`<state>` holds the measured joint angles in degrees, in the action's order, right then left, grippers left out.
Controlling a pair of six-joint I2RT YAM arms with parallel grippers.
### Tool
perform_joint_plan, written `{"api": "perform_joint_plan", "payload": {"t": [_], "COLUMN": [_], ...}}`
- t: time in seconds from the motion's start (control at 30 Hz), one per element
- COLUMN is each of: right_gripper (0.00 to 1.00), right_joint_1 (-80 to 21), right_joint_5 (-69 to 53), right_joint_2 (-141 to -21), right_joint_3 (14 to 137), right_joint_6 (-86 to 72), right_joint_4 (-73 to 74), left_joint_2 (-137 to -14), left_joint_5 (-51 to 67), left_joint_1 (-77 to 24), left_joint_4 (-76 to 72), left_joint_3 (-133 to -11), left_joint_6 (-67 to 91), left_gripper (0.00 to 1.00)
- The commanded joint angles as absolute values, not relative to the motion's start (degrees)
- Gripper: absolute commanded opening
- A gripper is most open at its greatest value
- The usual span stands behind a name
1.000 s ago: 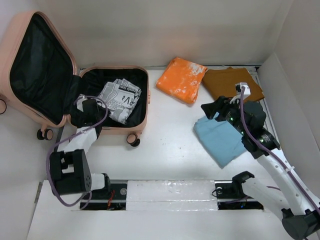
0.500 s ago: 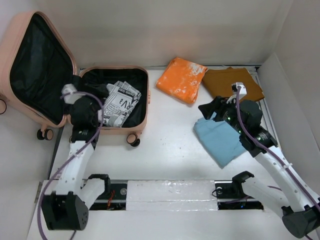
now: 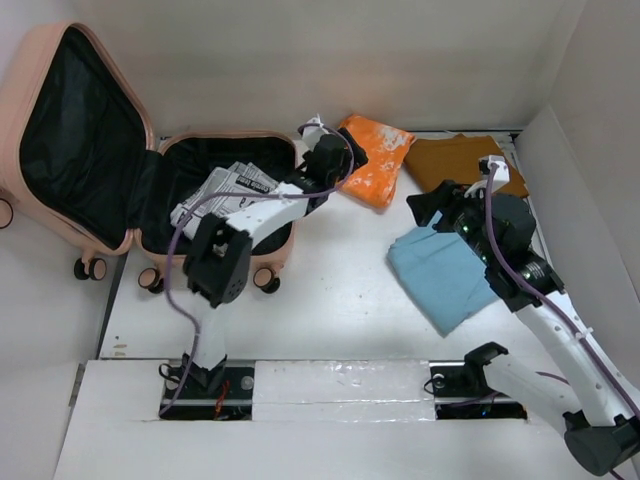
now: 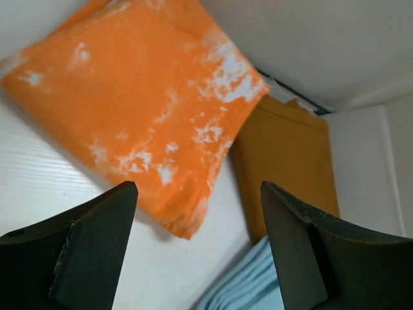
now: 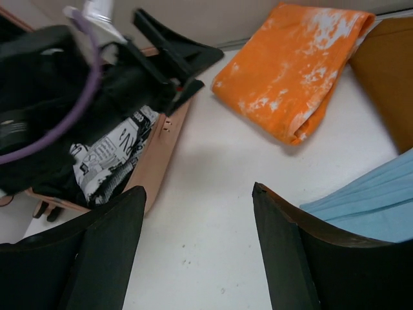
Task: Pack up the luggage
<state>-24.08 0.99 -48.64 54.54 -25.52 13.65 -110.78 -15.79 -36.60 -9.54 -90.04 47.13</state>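
Observation:
The luggage (image 3: pixel 292 215) lies open at the left, its lid back against the wall, with a newspaper-print cloth (image 3: pixel 225 195) in the base. My left arm reaches across the base. My left gripper (image 3: pixel 348 160) is open and empty just left of a folded orange tie-dye cloth (image 3: pixel 372 160). In the left wrist view the open left gripper (image 4: pixel 198 187) frames the orange cloth's (image 4: pixel 142 103) near edge. My right gripper (image 3: pixel 425 205) is open over the far corner of a light blue cloth (image 3: pixel 445 270). The right wrist view has bare table between the right gripper (image 5: pixel 200 188) fingers.
A mustard-brown folded cloth (image 3: pixel 462 162) lies behind the blue one, against the back wall. White walls close the back, and a partition (image 3: pixel 580 150) closes the right. The luggage's caster wheels (image 3: pixel 265 280) stick out toward the front. The arm bases stand on a rail (image 3: pixel 330 385) at the near edge.
My left arm has swung from the luggage's left side across the base to the orange cloth, and its gripper has opened. The right gripper has shifted slightly up and right.

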Motion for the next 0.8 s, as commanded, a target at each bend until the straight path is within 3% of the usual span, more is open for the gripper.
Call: {"api": "perform_joint_plan", "payload": {"t": [0.0,0.07,0.4,0.77], "right_gripper": [0.73,0.73,0.73,0.73], "right_joint_1": [-24.5,-24.0,-24.0,-24.0], "right_joint_5": [3.5,3.5,1.5,1.5], "right_joint_2": [-47.8,-48.3,-49.4,-48.9], "right_joint_3": [57.0,56.4,54.8,54.2], "right_joint_6": [-25.5,-25.5,-25.5,-25.0], "right_joint_4": [14.0,14.0,12.3,12.3], "left_joint_2": [-118.5,-122.7,-129.5,-137.5], "left_joint_5": [-15.6,-16.2,-19.2,-14.4], "left_joint_1": [-35.9,-35.4,-35.4,-33.2], "left_joint_4": [-5.1,-3.8,-6.6,-1.4], "left_joint_3": [-98.1,-99.8,-96.7,-103.1], "left_joint_6": [55.7,59.1,72.1,77.3], "left_gripper": [0.73,0.69,0.7,0.69]}}
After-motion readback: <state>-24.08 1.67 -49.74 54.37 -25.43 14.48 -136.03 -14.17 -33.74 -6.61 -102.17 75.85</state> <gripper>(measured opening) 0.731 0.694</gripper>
